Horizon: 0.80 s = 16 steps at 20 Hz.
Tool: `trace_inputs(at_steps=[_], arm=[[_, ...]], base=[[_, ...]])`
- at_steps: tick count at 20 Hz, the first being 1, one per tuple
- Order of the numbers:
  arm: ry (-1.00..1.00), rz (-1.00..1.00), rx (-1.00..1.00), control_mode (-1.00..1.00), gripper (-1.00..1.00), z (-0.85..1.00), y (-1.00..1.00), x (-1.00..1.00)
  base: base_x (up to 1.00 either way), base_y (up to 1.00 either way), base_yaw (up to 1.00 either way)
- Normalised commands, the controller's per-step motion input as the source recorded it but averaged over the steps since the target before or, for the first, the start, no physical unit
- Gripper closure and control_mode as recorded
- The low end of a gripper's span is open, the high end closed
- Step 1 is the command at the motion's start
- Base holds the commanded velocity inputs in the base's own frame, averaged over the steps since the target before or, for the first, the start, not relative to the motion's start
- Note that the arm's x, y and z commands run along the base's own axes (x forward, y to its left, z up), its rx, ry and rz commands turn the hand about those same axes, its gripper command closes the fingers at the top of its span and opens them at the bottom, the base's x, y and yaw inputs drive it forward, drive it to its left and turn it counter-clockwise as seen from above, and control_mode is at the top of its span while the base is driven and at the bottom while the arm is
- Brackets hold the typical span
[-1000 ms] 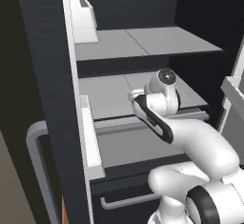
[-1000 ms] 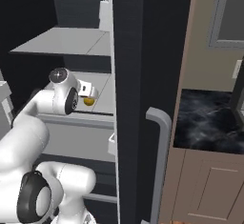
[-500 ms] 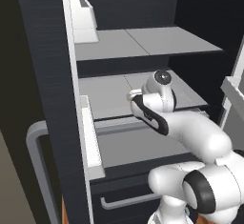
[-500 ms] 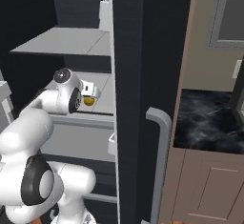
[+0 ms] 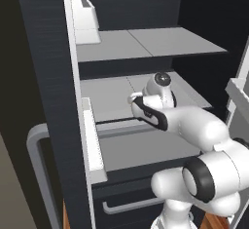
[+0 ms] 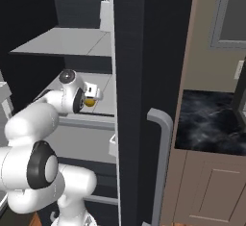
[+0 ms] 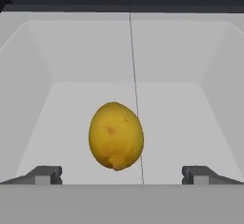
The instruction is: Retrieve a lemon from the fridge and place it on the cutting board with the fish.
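Yellow with a slight orange cast, the lemon [image 7: 116, 136] is smooth, egg-shaped, lying on its side, with a small nub at the near end and a faint dimple on its face. It sits on the grey shelf [image 7: 167, 118] straight ahead of my gripper [image 7: 121, 175], a touch to the left of the midpoint between my fingertips [image 7: 45, 174]. My jaws stand as wide as they go and hold nothing; the lemon lies beyond the tips, not yet between them. In the right base view the lemon [image 6: 89, 102] peeks out just past my hand as a small yellow spot.

One lemon, and I see no other loose item on this shelf. The fridge [image 5: 46, 101] shows three grey shelf levels in the left base view, one drawer handle [image 5: 129, 205] low down, one white door bin [image 5: 82, 16] up high, and one long grey bar handle [image 6: 162, 162] on the door edge in the right base view.

Ahead of my gripper the shelf runs back to a dark rear wall, with clear space beside the lemon on both sides, so each fingertip has open floor outside the fruit. A thin seam [image 7: 135, 99] runs down the shelf and passes just behind the lemon's right edge. Above my hand, the next shelf [image 5: 146, 43] overhangs. Below my wrist is the front lip of the shelf. To my left is the open door's inner edge [image 5: 92, 145].
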Motion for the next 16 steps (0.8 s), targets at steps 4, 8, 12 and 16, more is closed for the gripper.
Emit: trace_inputs(at_steps=[4, 8, 12, 16], arm=[[0.00, 0.00, 0.00, -1.00, -1.00, -0.02, 0.00, 0.23], [0.02, 0.00, 0.00, -1.00, -1.00, 0.00, 0.05, 0.14], [0.05, 0.00, 0.00, -1.00, -1.00, 0.00, 0.09, 0.00], [0.06, 0.00, 0.00, -1.00, -1.00, 0.00, 0.12, 0.00]], base=[[0.00, 0.00, 0.00], [0.00, 0.00, 0.00], [0.00, 0.00, 0.00], [0.00, 0.00, 0.00]])
